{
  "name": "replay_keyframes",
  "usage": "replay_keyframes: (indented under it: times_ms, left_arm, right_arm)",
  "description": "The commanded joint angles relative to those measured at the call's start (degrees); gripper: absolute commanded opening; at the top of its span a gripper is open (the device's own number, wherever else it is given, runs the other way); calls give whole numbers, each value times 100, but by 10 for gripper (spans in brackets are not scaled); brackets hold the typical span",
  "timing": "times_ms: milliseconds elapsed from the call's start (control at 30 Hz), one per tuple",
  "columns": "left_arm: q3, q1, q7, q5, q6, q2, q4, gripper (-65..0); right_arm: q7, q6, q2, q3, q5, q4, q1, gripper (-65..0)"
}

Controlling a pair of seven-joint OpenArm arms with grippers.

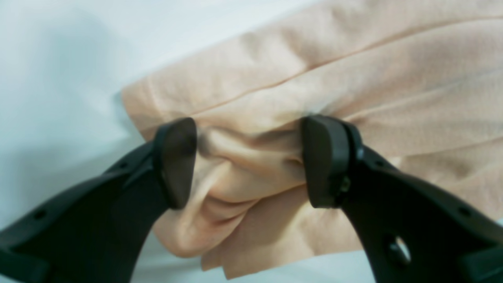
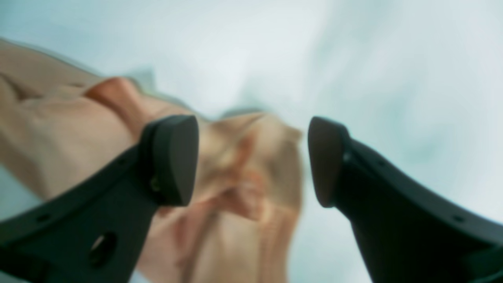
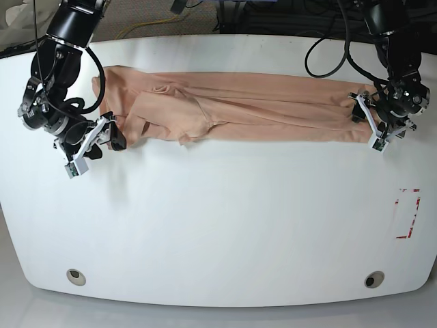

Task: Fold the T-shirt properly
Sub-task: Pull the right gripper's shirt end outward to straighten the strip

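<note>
The peach T-shirt (image 3: 259, 109) lies folded into a long narrow strip across the far part of the white table (image 3: 218, 225). At the strip's right end in the base view, my left gripper (image 3: 369, 123) stands open. In the left wrist view its jaws are wide apart, the left gripper (image 1: 249, 161) straddling a bunched fold of the T-shirt (image 1: 353, 78) near a corner. My right gripper (image 3: 115, 140) is at the strip's left end. The right wrist view is blurred and shows the right gripper (image 2: 253, 161) open above rumpled T-shirt (image 2: 59, 129) cloth, holding nothing.
A red outlined mark (image 3: 407, 213) sits on the table near the right edge. Two round holes (image 3: 76, 277) (image 3: 372, 279) lie near the front edge. Cables hang behind the table's far edge.
</note>
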Motion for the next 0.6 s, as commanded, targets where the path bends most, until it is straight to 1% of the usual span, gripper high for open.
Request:
replay_keyframes:
  times_ms: [0, 133, 200, 267, 367, 467, 500, 567]
  left_arm:
    - [-10, -2, 187, 186, 12, -69, 20, -254]
    - [-10, -2, 187, 186, 12, -69, 11, -254]
    - [-10, -2, 187, 186, 12, -69, 11, -254]
    - [-10, -2, 187, 186, 12, -69, 11, -254]
    - [-10, -2, 187, 186, 12, -69, 11, -254]
    - [-10, -2, 187, 186, 12, -69, 2, -254]
    - [-10, -2, 187, 186, 12, -69, -7, -254]
    - [-10, -2, 187, 186, 12, -69, -7, -254]
  right_arm:
    - [98, 23, -3, -45, -460, 53, 270, -228]
    - [133, 54, -143, -300, -1199, -307, 455, -235]
    - [151, 54, -161, -371, -1392, -615, 481, -235]
    - [168, 54, -170, -397, -1392, -826, 525, -236]
    - [186, 54, -240, -353, -1313, -984, 534, -292]
    - [186, 54, -249, -344, -1208, -1028, 534, -460]
    - [186, 54, -249, -344, -1190, -1019, 525, -545]
    - [151, 54, -249, -256, -1120, -993, 490, -650]
